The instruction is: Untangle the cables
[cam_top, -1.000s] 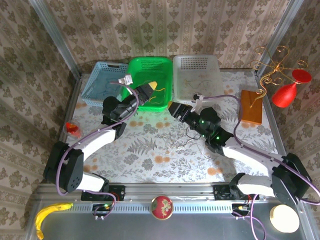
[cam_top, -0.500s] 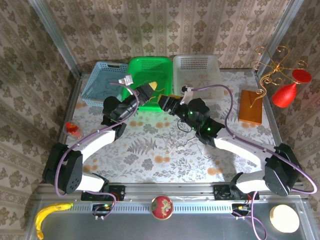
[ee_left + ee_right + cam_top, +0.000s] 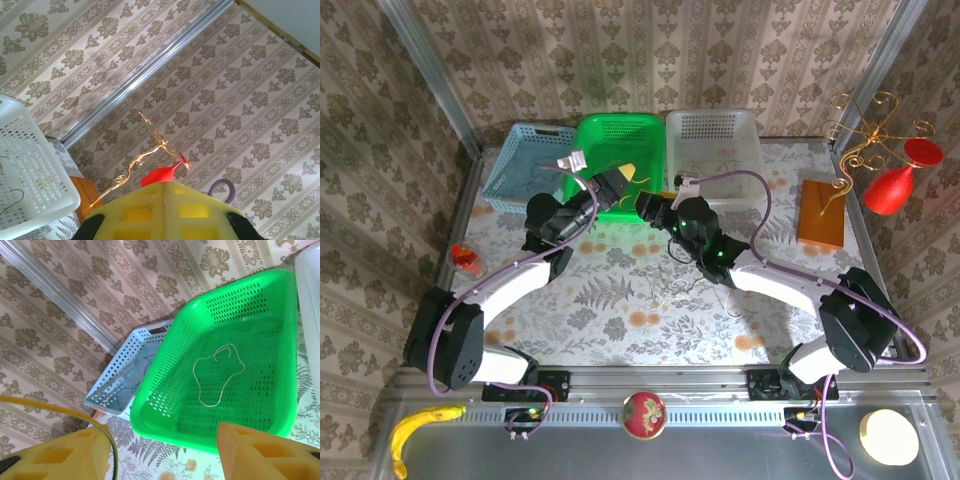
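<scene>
Several thin cables [image 3: 685, 278] lie tangled on the flowered table in front of my right arm. A whitish cable loop [image 3: 217, 372] rests in the green basket [image 3: 165, 405], a blue one [image 3: 135, 376] in the blue basket [image 3: 117, 385]. My right gripper [image 3: 645, 205] hovers at the green basket's [image 3: 582, 155] front right corner, jaws [image 3: 160, 432] wide open; a yellow cable [image 3: 102, 432] curves over its left finger. My left gripper [image 3: 617, 185] is above the middle of the same basket, pads [image 3: 165, 200] pressed together. A thin yellow cable is visible between the two grippers.
The white basket [image 3: 715, 120] with thin cables stands right of the green one, its rim [image 3: 45, 200] in the left wrist view. An orange block [image 3: 823, 213], red vase [image 3: 900, 185] and gold wire ornament [image 3: 865, 130] stand at the right. A small red object [image 3: 467, 257] lies left.
My right arm has moved slightly left and back, near the green basket's front corner. The left arm has stayed still.
</scene>
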